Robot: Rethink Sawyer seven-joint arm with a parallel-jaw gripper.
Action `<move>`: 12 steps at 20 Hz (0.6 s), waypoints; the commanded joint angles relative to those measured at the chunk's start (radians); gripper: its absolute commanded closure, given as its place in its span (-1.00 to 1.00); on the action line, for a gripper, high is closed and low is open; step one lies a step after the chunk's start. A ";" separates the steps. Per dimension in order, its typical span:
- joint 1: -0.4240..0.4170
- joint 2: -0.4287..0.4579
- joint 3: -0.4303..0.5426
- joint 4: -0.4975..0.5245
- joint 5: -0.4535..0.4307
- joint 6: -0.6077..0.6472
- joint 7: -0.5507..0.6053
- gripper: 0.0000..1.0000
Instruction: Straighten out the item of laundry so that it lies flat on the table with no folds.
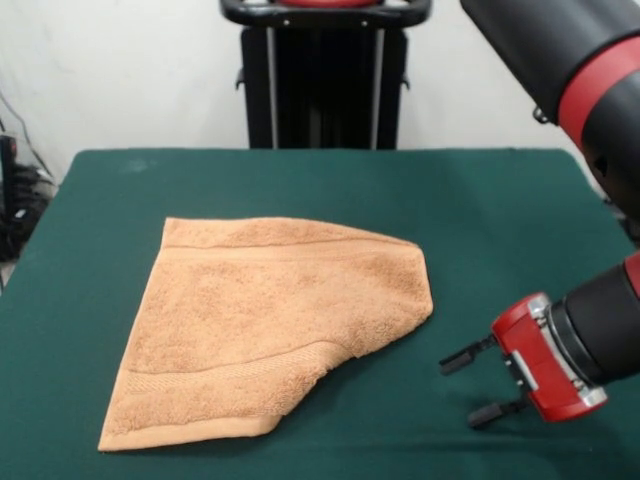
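Note:
The item of laundry [265, 325] is a light orange-tan terry towel lying on the dark green table [500, 210], left of centre in the front view. Its right side is folded over, which gives a slanted edge from the right tip down to the near edge, and a ribbed band shows near the front. My gripper [472, 385] hovers low over the table to the right of the towel, apart from it. Its two black fingers point left toward the towel's folded corner and stand open with nothing between them.
The red and black arm [590, 70] fills the upper right and comes down along the right edge. Bare green cloth surrounds the towel on all sides. A black stand [320, 90] rises behind the table's far edge.

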 commanded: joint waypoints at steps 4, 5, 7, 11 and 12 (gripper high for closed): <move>-0.022 0.221 -0.052 0.112 -0.165 -0.160 0.047 -1.00; -0.012 0.230 -0.076 0.099 -0.189 -0.121 0.023 -1.00; 0.004 0.247 -0.120 0.076 -0.230 -0.035 -0.042 -1.00; 0.019 0.274 -0.165 0.051 -0.277 0.038 -0.106 -1.00; 0.025 0.284 -0.169 0.037 -0.290 0.059 -0.123 -1.00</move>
